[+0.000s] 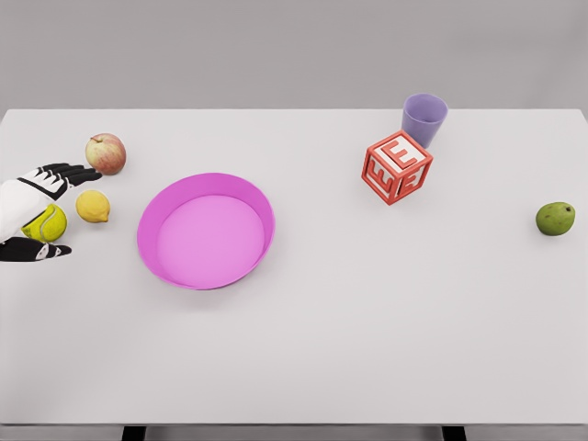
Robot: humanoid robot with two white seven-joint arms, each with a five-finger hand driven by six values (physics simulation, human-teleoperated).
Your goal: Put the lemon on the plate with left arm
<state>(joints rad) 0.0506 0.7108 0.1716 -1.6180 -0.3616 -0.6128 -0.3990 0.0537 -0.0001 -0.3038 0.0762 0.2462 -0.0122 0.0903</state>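
Lemon [93, 207] sits on the white bench [367, 322], just off the left side of the pink plate [206, 230], small, yellow and a bit knobbly at its end. It lies free, with a sliver of bench between it and the plate's rim.

The left robot hand [39, 209] reaches in from the left edge, low over the bench, on the far side of the lemon from the plate. Its white back faces up, and the black fingers [73, 172] stretch out flat toward the plate, passing just behind the lemon. The thumb [37, 250] lies apart, nearer to me, so the hand stands spread wide. Between fingers and thumb sits a yellow-green tennis ball [44, 223], partly hidden under the palm; I cannot tell whether the hand touches it. The fingers are not closed on anything.

A red-and-yellow apple [106, 153], smooth and round, rests beyond the lemon, left of the plate and behind it. The plate is a glossy shallow dish with a raised rim. Well to its right stand a red lettered block [397, 167], tilted on an edge, and a lilac cup [424, 118] just behind it. A dull green round fruit [556, 219] lies farthest right of the plate.
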